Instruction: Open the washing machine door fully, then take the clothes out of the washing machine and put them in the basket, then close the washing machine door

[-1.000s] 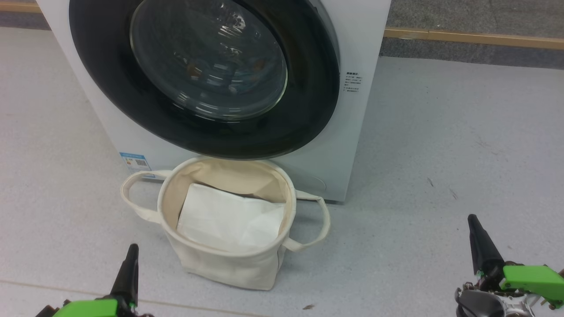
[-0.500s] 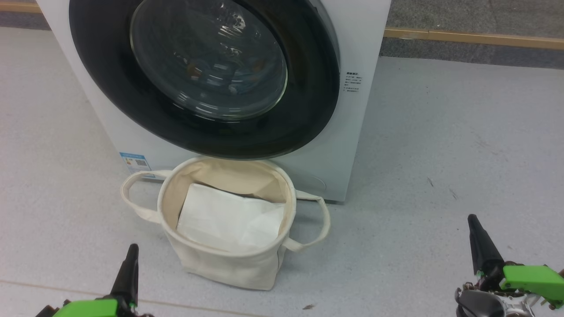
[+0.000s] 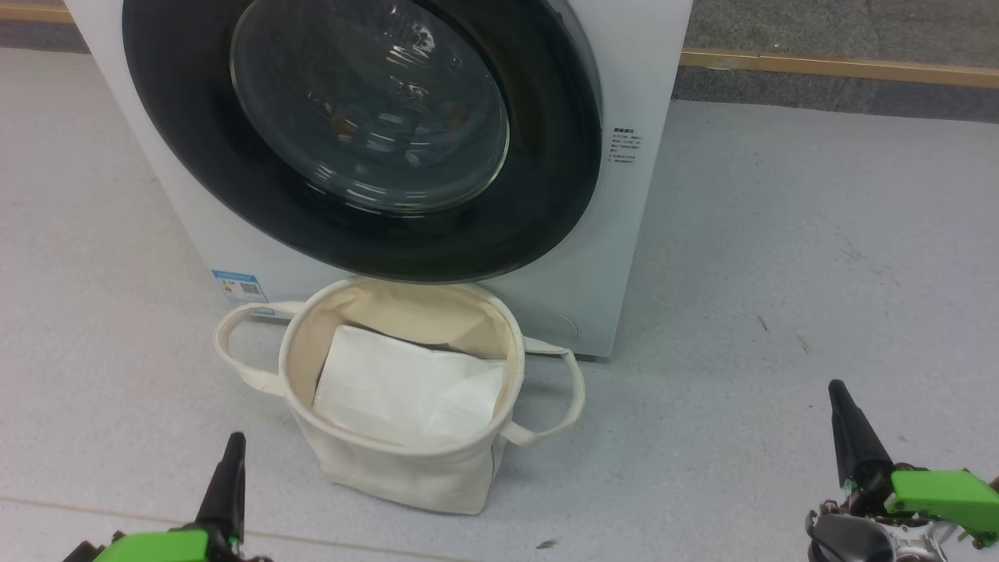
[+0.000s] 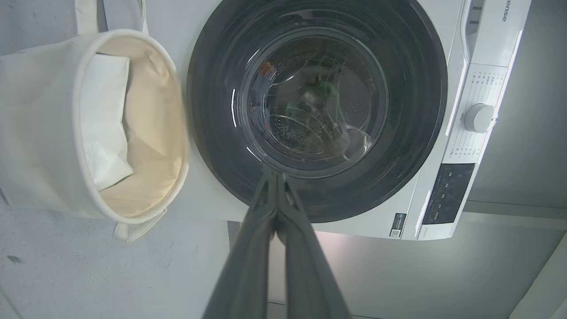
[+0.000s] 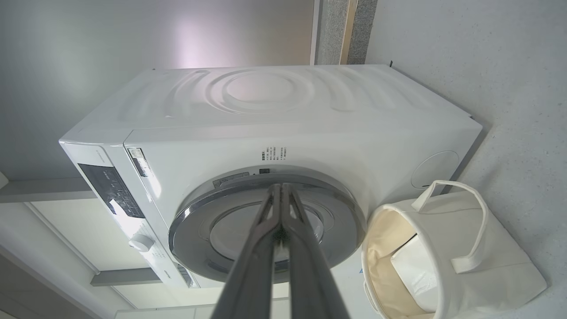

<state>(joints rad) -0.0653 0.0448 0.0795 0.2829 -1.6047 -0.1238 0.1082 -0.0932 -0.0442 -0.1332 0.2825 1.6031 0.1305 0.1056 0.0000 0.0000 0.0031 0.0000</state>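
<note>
From the head: washing machine door [image 3: 363, 117] shut flush on the washing machine [image 3: 644, 234], not yet opened. Glossy black rim, domed clear glass. Dimly behind it, inside the drum, clothes [image 3: 406, 148] with orange-brown flecks. On the floor [image 3: 780, 273], right below the door's lower edge and close against the machine's front, basket [image 3: 406, 476]: round, soft cream canvas, two loop handles, a flat white folded sheet [image 3: 406, 386] inside. At the near left edge of the floor in view, left gripper [image 3: 232, 449]; at the near right, right gripper [image 3: 841, 402]. Both pinched closed on nothing, well apart from door and basket.

From the left wrist: two long dark fingers [image 4: 250, 248] pressed together, aimed at the door's black rim. Punched steel behind the glass. Round pale knob [image 4: 478, 118] and dark control panel [image 4: 447, 192] along the machine's top strip.

From the right wrist: fingers together, empty. Smooth white side panel with pressed rings; door edge grey and shiny.

Likely trouble: slick curved rim offering closed fingertips little purchase, hence a slip off the door's edge. Swinging door apt to brush or tip the limp basket parked beneath. Soft clothes apt to snag at the drum mouth or land on the floor beside the basket's rim.
</note>
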